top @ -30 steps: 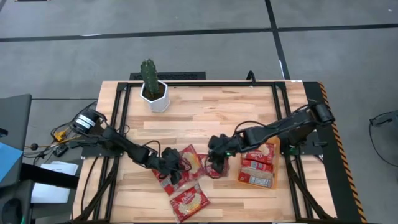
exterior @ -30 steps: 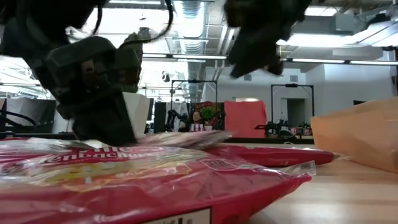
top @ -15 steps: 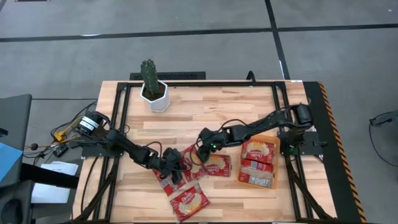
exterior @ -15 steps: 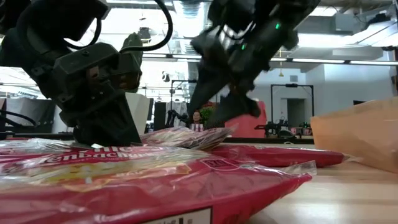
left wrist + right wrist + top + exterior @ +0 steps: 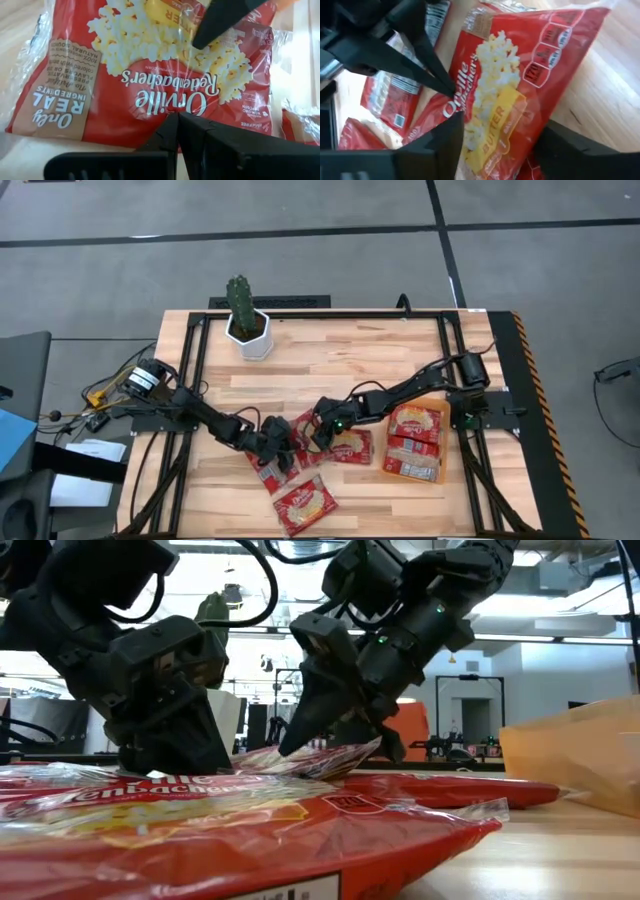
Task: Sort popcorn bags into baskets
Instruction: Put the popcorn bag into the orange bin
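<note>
From above I see the wooden slat table [image 5: 330, 370] with both dark arms meeting near its front middle. My left gripper [image 5: 281, 448] sits low on a small cluster of flat red popcorn bags, and my right gripper [image 5: 322, 434] is just beside it, over the red popcorn bag with the cream-yellow picture [image 5: 312, 438], whose long axis runs diagonally across the table. Another red bag [image 5: 304, 505] lies alone near the front edge, also turned diagonally. The shallow translucent orange tray [image 5: 416, 442] stands to the right and already holds several bags. A green cactus in a white hexagonal pot [image 5: 246, 322] is well apart at the back. From table height, the right gripper's fingers [image 5: 305, 715] are spread wide over the lifted edge of that bag, while the left one presses down beside it. In the left wrist view my fingers [image 5: 170, 135] are pressed together with their tips against the printed bag [image 5: 150, 75]. In the right wrist view the bag [image 5: 505, 95] lies between my spread fingers.
</note>
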You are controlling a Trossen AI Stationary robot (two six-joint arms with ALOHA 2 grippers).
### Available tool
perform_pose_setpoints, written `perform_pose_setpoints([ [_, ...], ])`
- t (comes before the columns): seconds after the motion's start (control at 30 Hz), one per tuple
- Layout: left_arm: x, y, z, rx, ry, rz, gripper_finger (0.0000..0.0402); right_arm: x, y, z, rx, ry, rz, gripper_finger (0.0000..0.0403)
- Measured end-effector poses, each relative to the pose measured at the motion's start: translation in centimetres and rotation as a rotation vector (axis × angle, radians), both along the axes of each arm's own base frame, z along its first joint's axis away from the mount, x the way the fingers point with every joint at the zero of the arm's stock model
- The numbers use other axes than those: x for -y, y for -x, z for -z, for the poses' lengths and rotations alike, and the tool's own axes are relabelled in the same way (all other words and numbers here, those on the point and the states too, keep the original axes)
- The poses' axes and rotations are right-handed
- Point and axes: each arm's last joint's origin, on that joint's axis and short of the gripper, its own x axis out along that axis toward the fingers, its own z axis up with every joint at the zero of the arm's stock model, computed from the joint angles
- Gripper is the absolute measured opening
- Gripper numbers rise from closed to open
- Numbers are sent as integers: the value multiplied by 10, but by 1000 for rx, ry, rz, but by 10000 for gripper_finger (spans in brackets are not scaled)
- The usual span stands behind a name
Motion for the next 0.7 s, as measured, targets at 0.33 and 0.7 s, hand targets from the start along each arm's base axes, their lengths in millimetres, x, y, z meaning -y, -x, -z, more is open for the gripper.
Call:
perform_pose_setpoints([
  [0.33, -4, -5, -7, 61, 87, -43, 5, 5, -2, -12, 48, 13, -13, 19],
  [0.7, -6, 14, -74, 145, 207, 83, 84, 47, 24, -81, 68, 145, -44, 11],
])
